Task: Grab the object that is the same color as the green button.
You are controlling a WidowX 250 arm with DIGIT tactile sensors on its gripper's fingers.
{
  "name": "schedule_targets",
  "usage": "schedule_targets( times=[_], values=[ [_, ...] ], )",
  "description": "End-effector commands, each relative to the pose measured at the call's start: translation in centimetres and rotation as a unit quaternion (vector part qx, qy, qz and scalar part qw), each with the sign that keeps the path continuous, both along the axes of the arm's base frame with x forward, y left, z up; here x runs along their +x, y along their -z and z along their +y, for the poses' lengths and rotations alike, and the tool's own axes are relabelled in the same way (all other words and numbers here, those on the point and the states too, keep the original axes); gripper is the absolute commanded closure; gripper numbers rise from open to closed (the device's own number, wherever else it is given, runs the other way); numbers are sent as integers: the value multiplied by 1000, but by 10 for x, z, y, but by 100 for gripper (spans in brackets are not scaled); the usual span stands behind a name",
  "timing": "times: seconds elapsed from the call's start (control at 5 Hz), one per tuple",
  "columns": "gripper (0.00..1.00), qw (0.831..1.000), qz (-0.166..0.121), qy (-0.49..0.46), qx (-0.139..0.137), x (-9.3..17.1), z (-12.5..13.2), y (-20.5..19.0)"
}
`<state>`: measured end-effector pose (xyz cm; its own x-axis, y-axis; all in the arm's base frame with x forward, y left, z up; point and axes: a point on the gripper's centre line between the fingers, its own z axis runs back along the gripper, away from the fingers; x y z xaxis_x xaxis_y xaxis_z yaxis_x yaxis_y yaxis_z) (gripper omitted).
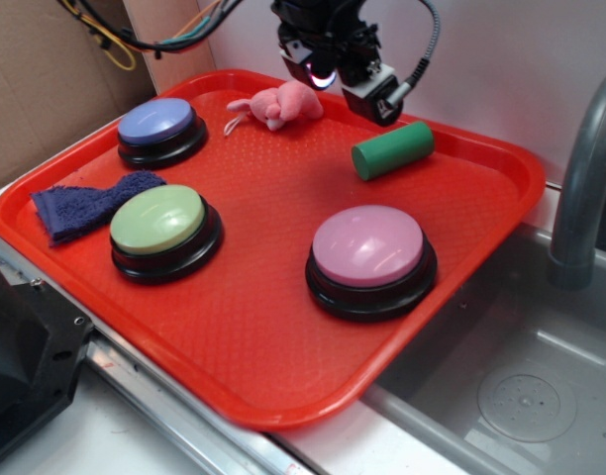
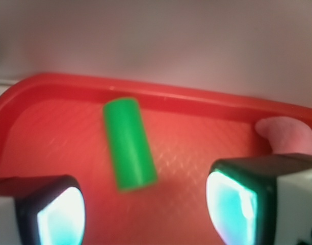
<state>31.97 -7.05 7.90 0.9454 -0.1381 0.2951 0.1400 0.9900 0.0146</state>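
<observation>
The object, a dark-green cylinder (image 1: 393,149), lies on its side at the back right of the red tray (image 1: 273,346). In the wrist view the cylinder (image 2: 129,144) lies ahead of the fingers, slightly left of centre, near the tray's far rim. The green button (image 1: 158,220) with its pale lime dome sits at the tray's front left. My gripper (image 1: 328,69) hovers above the tray's back edge, left of the cylinder and not touching it. It is open (image 2: 146,212), with only bare tray between its glowing pads (image 2: 61,217).
A pink plush toy (image 1: 280,104) lies just left of the gripper. A blue button (image 1: 159,127) stands at the back left, a pink button (image 1: 368,249) at the front right. A blue cloth (image 1: 85,203) lies at the left rim. A sink (image 1: 526,386) and faucet (image 1: 580,188) are to the right.
</observation>
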Motion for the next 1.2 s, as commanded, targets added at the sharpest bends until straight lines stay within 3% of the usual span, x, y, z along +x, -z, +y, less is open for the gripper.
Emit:
schedule_targets(
  times=[0.0, 0.2, 0.4, 0.6, 0.8, 1.0],
  values=[
    [0, 1000, -2, 0, -4, 26, -2, 21],
    [0, 1000, 20, 16, -15, 27, -8, 41],
    [100, 999, 34, 19, -34, 22, -14, 53],
    [100, 998, 43, 20, -43, 22, -14, 47],
    [100, 996, 68, 11, -52, -4, -6, 15],
    [100, 991, 121, 2, -59, -36, 4, -35]
  ],
)
